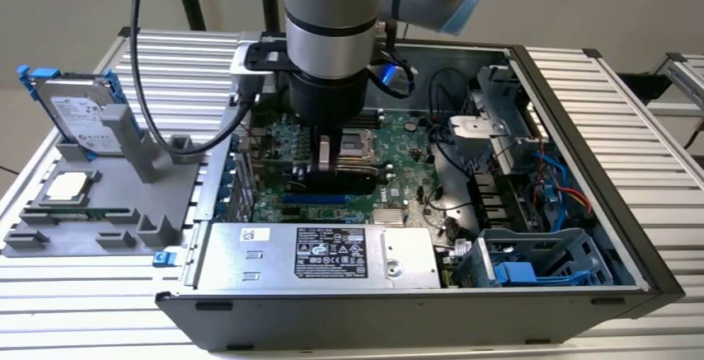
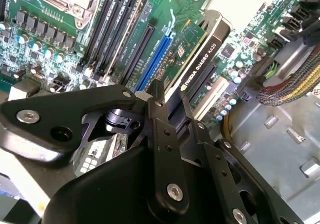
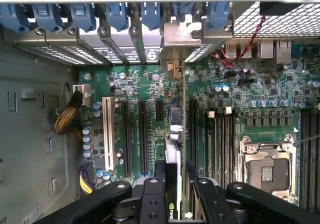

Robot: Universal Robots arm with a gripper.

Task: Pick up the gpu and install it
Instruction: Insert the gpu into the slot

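The gpu [image 2: 205,49] stands on edge over the expansion slots of the large green motherboard [image 3: 135,79], black cooler to one side and green card to the other. My gripper [image 3: 175,171] is shut on the card's upper edge, one finger on each face. The card's silver bracket [image 3: 180,37] sits at the case's rear slot openings. In the exterior view, the gripper [image 1: 326,162] reaches down inside the open computer case [image 1: 572,80] with the gpu [image 1: 330,183] beneath it. Whether the card is fully pressed into its slot cannot be told.
A CPU socket [image 3: 265,169] and memory slots lie beside the card. Braided cables [image 2: 290,84] run along the case floor. The power supply [image 1: 319,253] and a drive cage [image 1: 528,261] fill the case's near side. Outside, a grey fixture [image 1: 77,212] holds a hard drive [image 1: 82,113].
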